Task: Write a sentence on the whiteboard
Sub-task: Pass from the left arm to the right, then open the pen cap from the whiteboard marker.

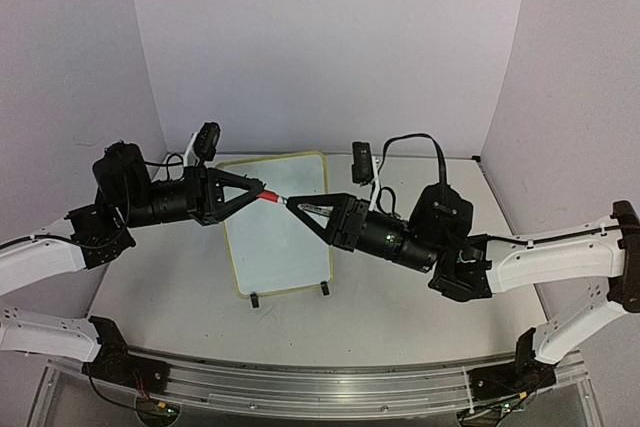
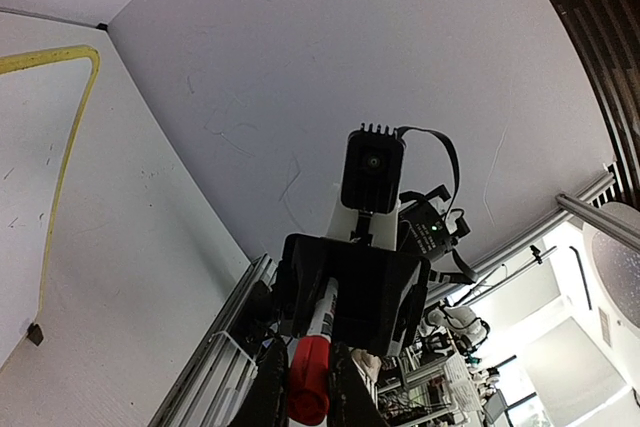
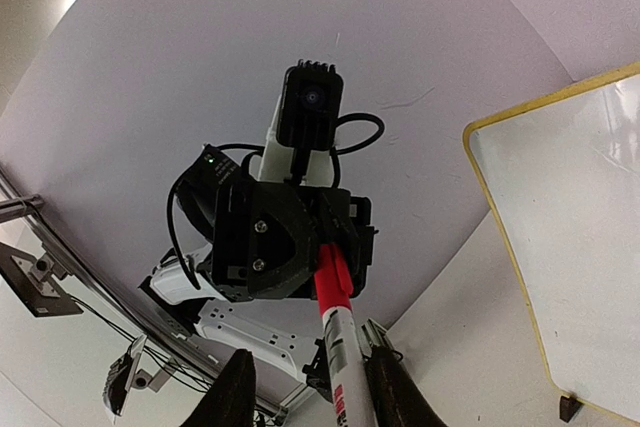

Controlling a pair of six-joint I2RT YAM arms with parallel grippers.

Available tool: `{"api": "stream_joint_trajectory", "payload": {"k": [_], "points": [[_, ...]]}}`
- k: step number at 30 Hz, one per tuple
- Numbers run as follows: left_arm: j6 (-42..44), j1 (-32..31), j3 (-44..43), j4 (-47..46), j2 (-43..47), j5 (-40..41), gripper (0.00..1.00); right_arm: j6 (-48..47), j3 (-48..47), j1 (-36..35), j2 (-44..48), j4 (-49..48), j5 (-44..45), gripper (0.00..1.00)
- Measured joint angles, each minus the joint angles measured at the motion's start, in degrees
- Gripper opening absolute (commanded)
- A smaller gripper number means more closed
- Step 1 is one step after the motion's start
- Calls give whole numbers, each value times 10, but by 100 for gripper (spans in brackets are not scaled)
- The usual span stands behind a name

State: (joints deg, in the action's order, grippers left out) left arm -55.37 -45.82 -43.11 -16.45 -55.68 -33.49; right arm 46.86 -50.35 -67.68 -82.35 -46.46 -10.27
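Left hand point(image 1: 259, 191) clamped on the red cap point(image 2: 309, 387); right hand point(image 1: 294, 206) around the marker barrel point(image 3: 346, 367), grip unclear: clamp firmly, pull straight apart.

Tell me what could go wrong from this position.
Loose hold: in its wrist view a gap shows between one finger of the right gripper and the marker barrel, so the marker may slip.
Skewed pull: the left gripper pinches only the red cap; an off-axis pull might jam it.
Drop: both meet above the whiteboard; a fallen marker could knock it askew.
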Motion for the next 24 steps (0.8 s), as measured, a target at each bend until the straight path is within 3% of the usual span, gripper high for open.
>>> {"api": "stream_joint_trajectory", "payload": {"k": [10,14,24], "points": [[0,0,0,-1,0,-9,0,4,1,2,0,3,19,14],[0,0,0,0,0,-9,0,5,4,2,0,2,21,1],[0,-9,0,15,4,18,0,14,27,1,2,-23,31,0]]}}
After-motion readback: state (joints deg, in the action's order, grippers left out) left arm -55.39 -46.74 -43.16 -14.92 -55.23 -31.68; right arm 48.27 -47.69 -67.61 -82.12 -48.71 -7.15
